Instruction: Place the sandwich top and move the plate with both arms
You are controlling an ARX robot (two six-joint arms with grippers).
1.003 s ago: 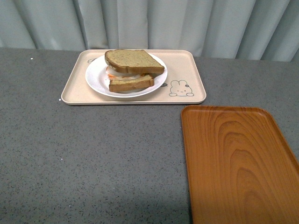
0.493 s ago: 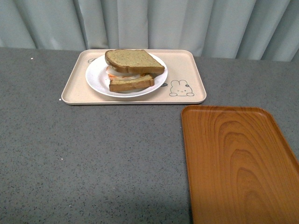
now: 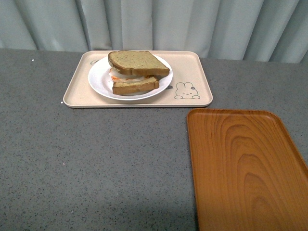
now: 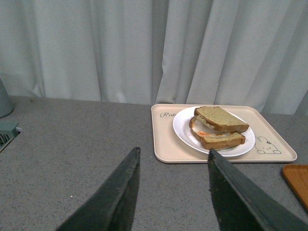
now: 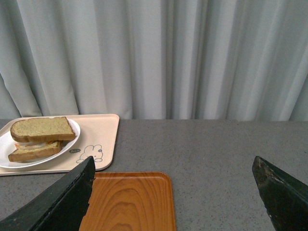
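The sandwich top point(image 3: 138, 62), a tan speckled slice with a brown crust, lies on the egg and the lower slice point(image 3: 135, 86) on the white plate point(image 3: 98, 79). The plate sits on the beige rabbit-print tray point(image 3: 190, 77). It all shows in the left wrist view, with the top slice point(image 4: 220, 118) and plate point(image 4: 182, 127), and in the right wrist view, with the top slice point(image 5: 41, 129) and plate point(image 5: 6, 147). Neither arm shows in the front view. My left gripper point(image 4: 172, 153) is open and empty, well short of the tray. My right gripper point(image 5: 173, 166) is open and empty over the table.
An orange wood-grain tray point(image 3: 243, 168) lies empty at the front right, also in the right wrist view point(image 5: 127, 202). A grey-green curtain point(image 3: 154, 24) hangs behind the grey speckled table point(image 3: 96, 159). A pale object point(image 4: 5, 98) stands at the table's far left in the left wrist view.
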